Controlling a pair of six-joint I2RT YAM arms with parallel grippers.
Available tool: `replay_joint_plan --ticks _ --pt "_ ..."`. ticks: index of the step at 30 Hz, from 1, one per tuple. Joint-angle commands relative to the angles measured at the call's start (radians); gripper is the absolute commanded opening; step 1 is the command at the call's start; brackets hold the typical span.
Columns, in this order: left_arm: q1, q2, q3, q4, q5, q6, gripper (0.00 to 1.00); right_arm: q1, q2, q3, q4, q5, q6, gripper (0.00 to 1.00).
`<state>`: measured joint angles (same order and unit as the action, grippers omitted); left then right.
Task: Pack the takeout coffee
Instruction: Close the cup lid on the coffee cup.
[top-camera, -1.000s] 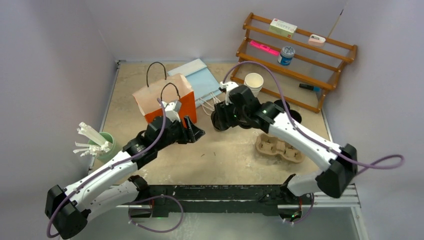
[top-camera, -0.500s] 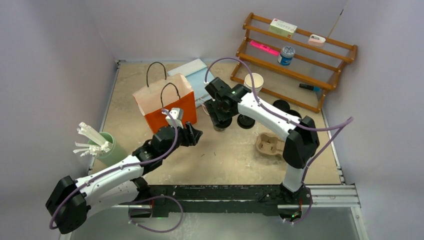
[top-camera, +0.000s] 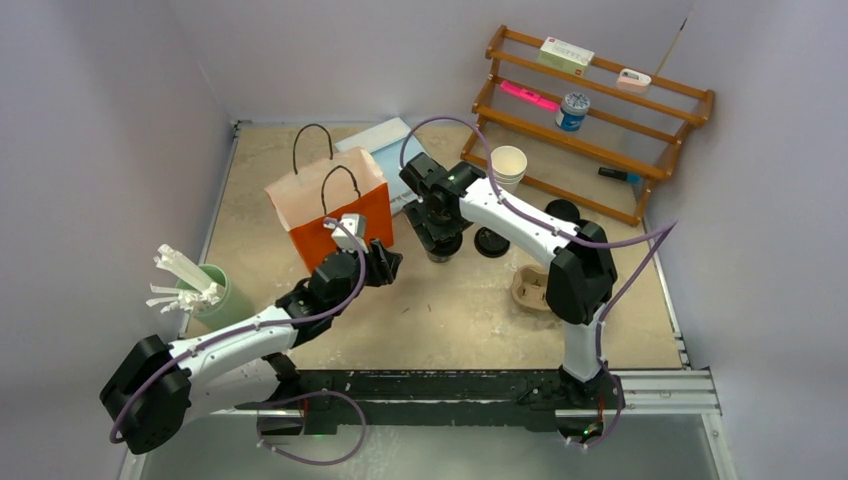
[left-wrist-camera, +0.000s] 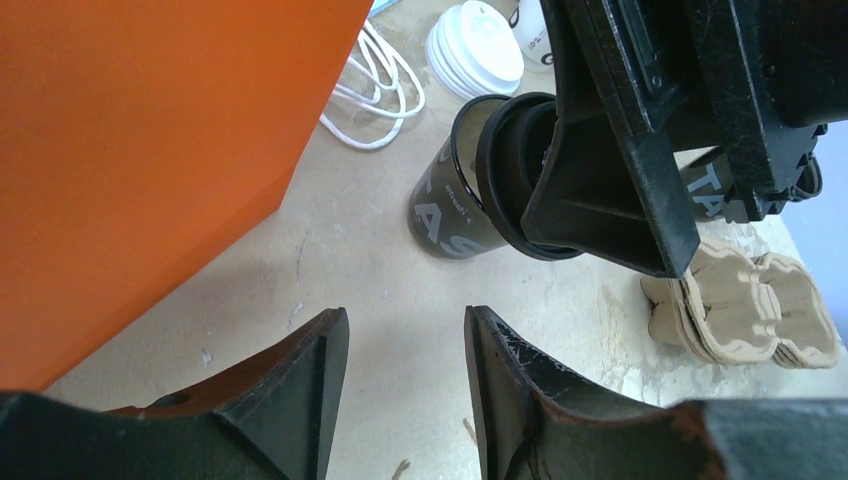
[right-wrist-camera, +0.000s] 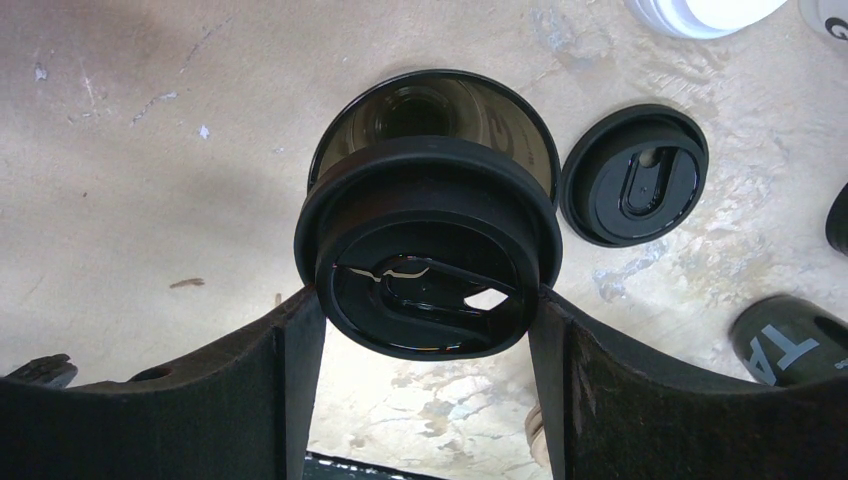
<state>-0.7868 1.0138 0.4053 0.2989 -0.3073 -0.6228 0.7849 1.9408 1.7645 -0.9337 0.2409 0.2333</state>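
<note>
One black lid (right-wrist-camera: 425, 255) is squeezed in the right gripper (right-wrist-camera: 422, 300), just above the open black cup (right-wrist-camera: 430, 105) right of the orange bag (left-wrist-camera: 150, 150); it only needs to go down. Left gripper (left-wrist-camera: 400, 340) hangs nearer, fingers a little apart, holding nothing.

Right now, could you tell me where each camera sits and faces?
Top: above, behind the arms, looking down on the table; both arms show.
Left wrist: low, facing the black cup; left pincer open at bottom.
Right wrist: looking down past the right pincer, shut on a lid.
Both wrist views share cup and lid.
</note>
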Motion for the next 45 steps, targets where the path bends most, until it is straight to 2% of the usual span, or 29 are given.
replay_joint_plan --ticks 1,16,18,22,36,45 --pt "-0.001 -0.007 -0.009 0.080 -0.017 0.033 0.48 -0.011 -0.006 0.050 -0.019 -0.017 -0.032 0.54" --pt "-0.001 0.030 -0.018 0.115 -0.004 0.052 0.48 -0.041 0.079 0.133 -0.047 -0.071 -0.080 0.53" --pt "-0.001 0.036 -0.020 0.120 -0.001 0.052 0.48 -0.040 0.085 0.151 -0.062 -0.061 -0.079 0.57" --pt "0.000 0.050 -0.028 0.145 0.004 0.051 0.47 -0.041 0.076 0.159 -0.063 -0.052 -0.081 0.58" --pt "-0.001 0.089 -0.029 0.179 0.043 0.057 0.47 -0.056 0.151 0.223 -0.112 -0.112 -0.131 0.58" --pt "0.000 0.117 -0.024 0.200 0.055 0.061 0.47 -0.061 0.140 0.243 -0.127 -0.112 -0.138 0.57"
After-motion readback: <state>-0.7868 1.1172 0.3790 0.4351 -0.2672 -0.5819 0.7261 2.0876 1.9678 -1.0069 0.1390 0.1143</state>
